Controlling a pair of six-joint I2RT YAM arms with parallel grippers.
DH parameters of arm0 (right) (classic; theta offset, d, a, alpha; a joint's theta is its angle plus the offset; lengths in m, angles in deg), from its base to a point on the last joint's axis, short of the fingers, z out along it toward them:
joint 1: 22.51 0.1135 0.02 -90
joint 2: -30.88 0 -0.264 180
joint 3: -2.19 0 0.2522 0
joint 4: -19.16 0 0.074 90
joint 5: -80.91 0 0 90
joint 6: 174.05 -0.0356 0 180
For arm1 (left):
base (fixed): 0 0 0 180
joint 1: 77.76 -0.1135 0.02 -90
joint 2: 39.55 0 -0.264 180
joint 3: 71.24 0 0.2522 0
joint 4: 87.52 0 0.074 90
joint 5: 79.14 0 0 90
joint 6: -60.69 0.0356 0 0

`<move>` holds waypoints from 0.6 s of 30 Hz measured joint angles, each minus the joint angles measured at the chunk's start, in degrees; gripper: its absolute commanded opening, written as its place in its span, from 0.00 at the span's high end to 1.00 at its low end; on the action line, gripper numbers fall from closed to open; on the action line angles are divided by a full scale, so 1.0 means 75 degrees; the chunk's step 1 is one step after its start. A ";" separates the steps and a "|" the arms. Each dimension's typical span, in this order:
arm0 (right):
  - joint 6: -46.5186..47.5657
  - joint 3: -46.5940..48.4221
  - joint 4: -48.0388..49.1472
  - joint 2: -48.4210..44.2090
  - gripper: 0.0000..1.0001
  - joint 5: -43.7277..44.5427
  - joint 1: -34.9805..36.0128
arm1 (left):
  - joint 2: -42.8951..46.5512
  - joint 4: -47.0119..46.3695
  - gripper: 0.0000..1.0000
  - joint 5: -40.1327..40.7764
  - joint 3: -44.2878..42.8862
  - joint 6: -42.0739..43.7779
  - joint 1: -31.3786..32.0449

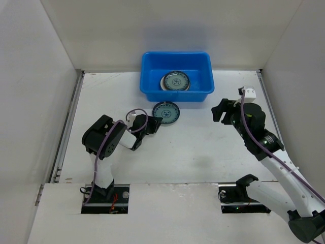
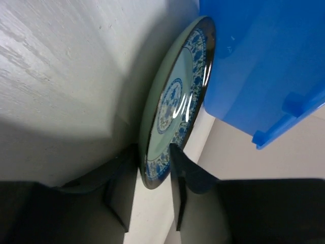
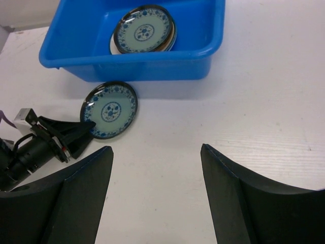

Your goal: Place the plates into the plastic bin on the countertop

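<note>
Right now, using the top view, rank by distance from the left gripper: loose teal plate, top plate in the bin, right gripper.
1. Loose teal plate, rim between the fingers of the left gripper.
2. Top plate in the blue bin, farther back.
3. Right gripper, across on the right.

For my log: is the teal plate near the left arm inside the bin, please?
Outside: the teal plate lies just in front of the bin.
</note>
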 measured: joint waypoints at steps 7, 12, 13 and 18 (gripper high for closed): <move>-0.0160 -0.0271 -0.0061 -0.0192 0.25 -0.0216 -0.0385 | -0.0079 0.0032 1.00 0.0143 0.0006 -0.0064 0.0067; -0.0300 -0.0271 -0.0029 -0.0184 0.25 -0.0341 -0.0504 | 0.1029 0.0766 1.00 0.0335 0.0720 0.0073 0.0029; -0.0326 -0.0271 -0.0006 -0.0175 0.25 -0.0373 -0.0539 | 0.1521 0.1084 1.00 0.0379 0.0944 0.0166 0.0029; -0.0522 -0.0268 0.0134 0.0020 0.25 -0.0417 -0.0799 | 0.5115 0.3179 1.00 0.0772 0.1489 0.1064 0.0102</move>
